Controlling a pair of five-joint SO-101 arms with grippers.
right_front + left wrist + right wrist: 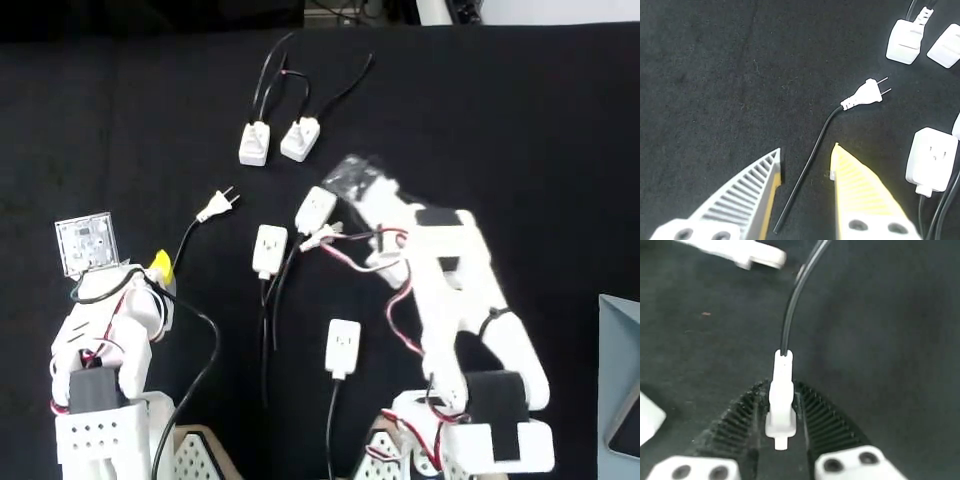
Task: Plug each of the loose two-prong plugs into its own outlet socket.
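High view, table point(120, 120): black surface. Its far edge runs along the top of the picture, and a grey object point(620, 370) stands at the right border.
High view, left arm point(105, 330): it sits low in the near left corner, with wide black surface beyond it up to the far edge.
High view, loose plug point(215, 207): it lies flat, well apart from every socket, with its prongs pointing away from the arms. Its black cable point(195, 330) curves back beside the left arm.
High view, right arm point(450, 290): it stretches from the near right to the middle of the table.
High view, held plug point(320, 238): it is at the tip of the right arm, between the middle outlet point(316, 208) and the left outlet point(269, 250), very near both.
High view, other outlets: the far left outlet point(255, 143) and the far right outlet point(300, 139) lie side by side, and the near outlet point(342, 348) lies alone between the arm bases.
Left wrist view, left gripper point(807, 148): the fingers are part open above the table. The cable passes between them and I see no contact. The loose plug is further ahead.
Right wrist view, right gripper point(780, 387): the black fingers pinch the held plug on its two sides. The cable leaves ahead, toward a blurred outlet point(747, 255) at the border.
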